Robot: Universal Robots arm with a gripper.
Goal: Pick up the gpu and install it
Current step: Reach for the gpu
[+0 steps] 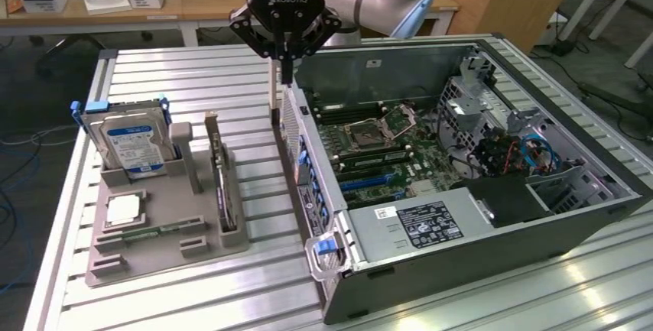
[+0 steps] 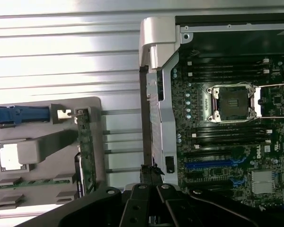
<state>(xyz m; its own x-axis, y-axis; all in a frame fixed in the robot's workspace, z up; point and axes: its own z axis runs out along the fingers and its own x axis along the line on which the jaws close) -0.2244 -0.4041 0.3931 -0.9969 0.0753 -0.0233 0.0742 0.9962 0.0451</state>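
Observation:
The gpu (image 1: 217, 169) is a thin dark card standing on edge in a slot of the grey holder (image 1: 153, 254), at the exterior view's left; in the wrist view the gpu (image 2: 85, 149) appears edge-on. My gripper (image 1: 287, 71) hangs shut above the rear wall of the open computer case (image 1: 510, 224), with nothing between its fingers. It is off to the gpu's side, toward the case, and well above it. In the wrist view the gripper (image 2: 151, 176) points down at the case's rear edge, beside the motherboard (image 2: 227, 142) and its blue card slot (image 2: 213, 164).
The holder also carries a silver hard drive (image 1: 128, 144) with a blue-white label, a processor chip (image 1: 122, 210) and a narrow green memory stick (image 1: 153, 232). All of this rests on a ribbed aluminium table (image 1: 183, 71). Desks and cables stand behind it.

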